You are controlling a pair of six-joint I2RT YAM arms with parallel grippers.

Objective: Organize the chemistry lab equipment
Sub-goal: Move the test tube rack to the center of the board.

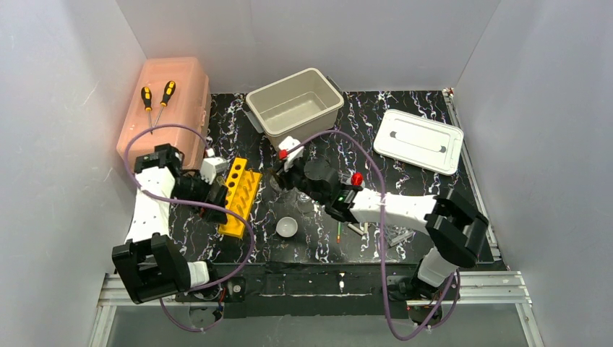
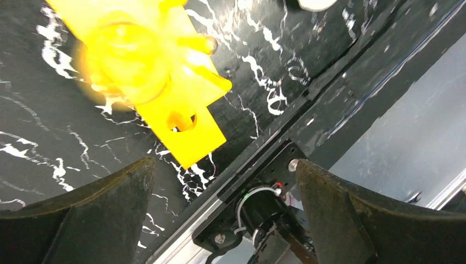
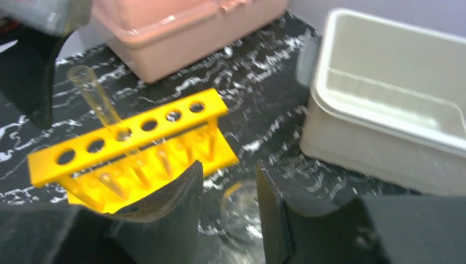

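Hangs left gripper [image 2: 224, 165] wide open and empty over the end of the yellow slotted plastic tube rack [image 2: 165, 71], and has right gripper [image 3: 228, 168] half parted, empty, well above a small clear glass flask [image 3: 239, 214] upright near that rack.

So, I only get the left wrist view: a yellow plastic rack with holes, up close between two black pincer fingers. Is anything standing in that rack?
Observer: Yes. In the right wrist view, one clear tube leans in a hole of the yellow plastic rack.
Visitor: And the other arm?
Observer: The right pincer is empty; a clear glass vessel stands beyond its parted fingers, just beside the rack.
Visitor: Anything farther back?
Observer: A beige plastic tub, empty, as seen from the top camera.
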